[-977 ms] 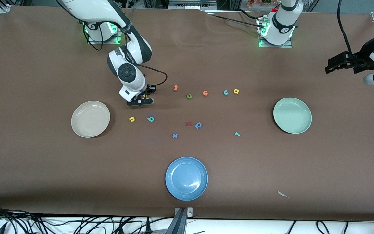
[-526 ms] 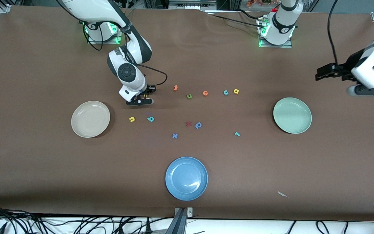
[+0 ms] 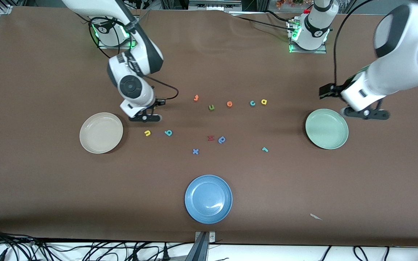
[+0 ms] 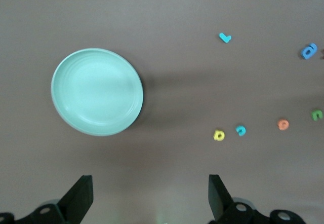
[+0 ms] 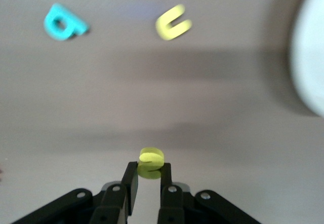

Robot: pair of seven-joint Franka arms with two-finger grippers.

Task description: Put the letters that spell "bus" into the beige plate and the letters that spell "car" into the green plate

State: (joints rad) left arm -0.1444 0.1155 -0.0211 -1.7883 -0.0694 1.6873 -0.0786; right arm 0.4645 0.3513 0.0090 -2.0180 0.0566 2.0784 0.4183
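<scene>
Table (image 3: 49, 188) carries three plates: beige plate (image 3: 101, 132) toward the right arm's end, green plate (image 3: 326, 128) toward the left arm's end, blue plate (image 3: 208, 199) nearest the front camera. Both task plates are bare.

Right gripper (image 5: 148, 178) is clenched on the yellow s (image 5: 150, 162), up in the air over bare table just beside the beige plate. Grip looks shallow, only the lower lobe sits between the fingers, the upper lobe sticks out past the tips; long axis runs out along the fingers.

Left gripper (image 4: 149, 196) has jaws spread wide, holding nothing, over table beside the green plate.

My read for this step: carry the s slow and level, get well inside the rim, drop low before letting go so the foam doesn't bounce out.

Yellow u (image 3: 147, 133) and teal b (image 3: 168, 133) lie flat near the beige plate.
</scene>
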